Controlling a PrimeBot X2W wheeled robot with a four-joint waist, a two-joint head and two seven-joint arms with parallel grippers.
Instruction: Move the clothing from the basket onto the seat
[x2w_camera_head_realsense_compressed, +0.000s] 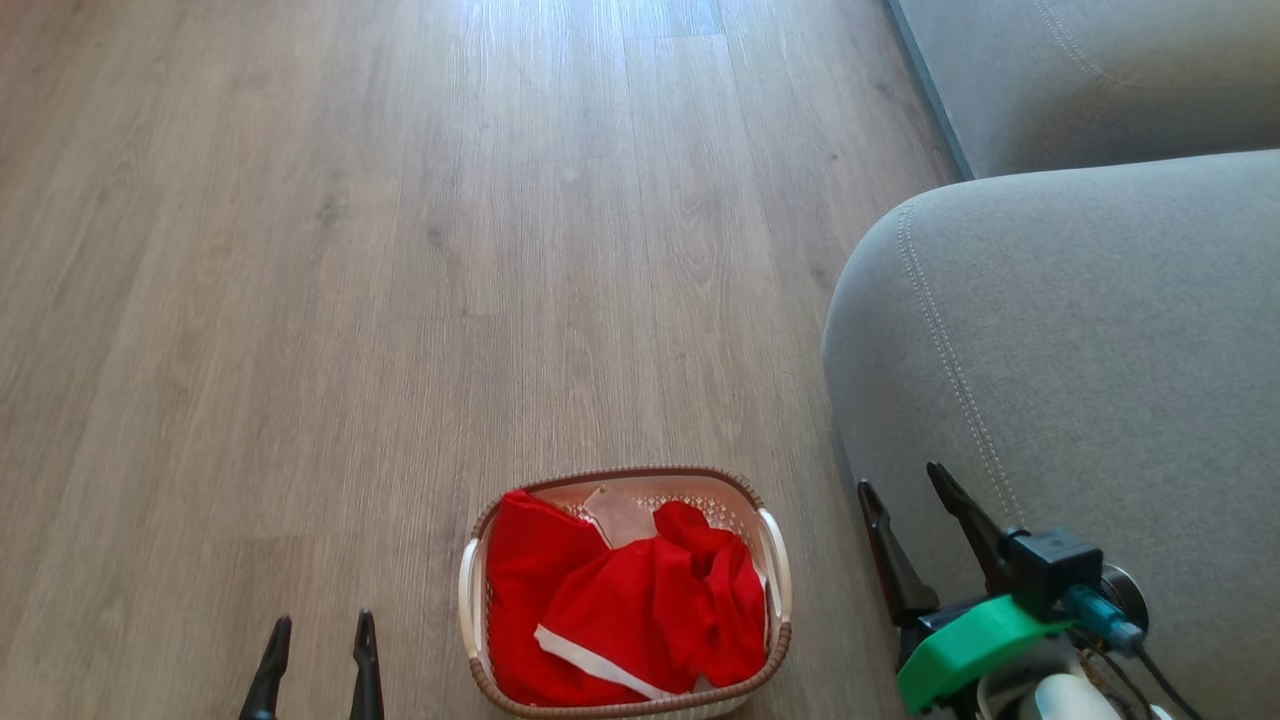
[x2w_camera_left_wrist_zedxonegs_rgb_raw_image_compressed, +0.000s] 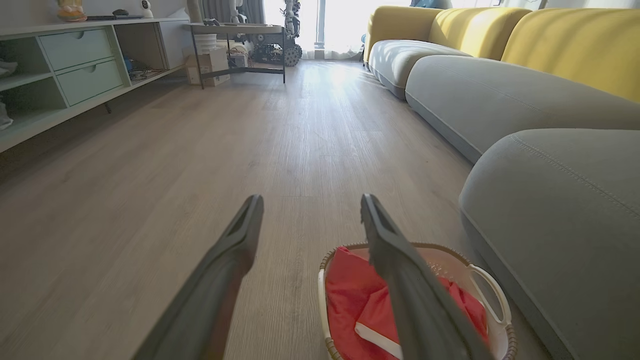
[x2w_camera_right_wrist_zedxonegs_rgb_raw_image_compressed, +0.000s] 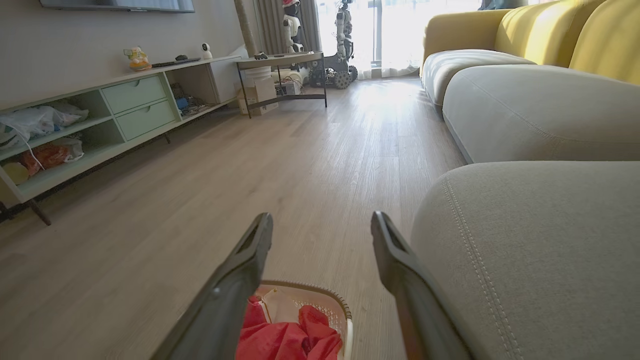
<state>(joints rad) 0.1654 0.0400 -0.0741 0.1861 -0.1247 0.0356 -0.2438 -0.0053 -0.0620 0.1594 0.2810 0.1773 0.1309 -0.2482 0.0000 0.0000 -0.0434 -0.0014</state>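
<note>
One heap of bright red soft clothing (x2w_camera_head_realsense_compressed: 630, 610) with white trim fills the small cream perforated plastic basket (x2w_camera_head_realsense_compressed: 620, 473), flanked by two spread, empty grippers: left gripper (x2w_camera_head_realsense_compressed: 323, 620) just left of it, right gripper (x2w_camera_head_realsense_compressed: 900, 478) just right, beside the large grey stitched fabric seat (x2w_camera_head_realsense_compressed: 1100, 350), so probably better placed.

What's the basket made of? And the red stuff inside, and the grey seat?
Basket: looks like cream plastic with small holes and a brown woven-look rim. Clothing: soft red cloth, crumpled in folds. Seat: matte grey fabric with stitched seams.
</note>
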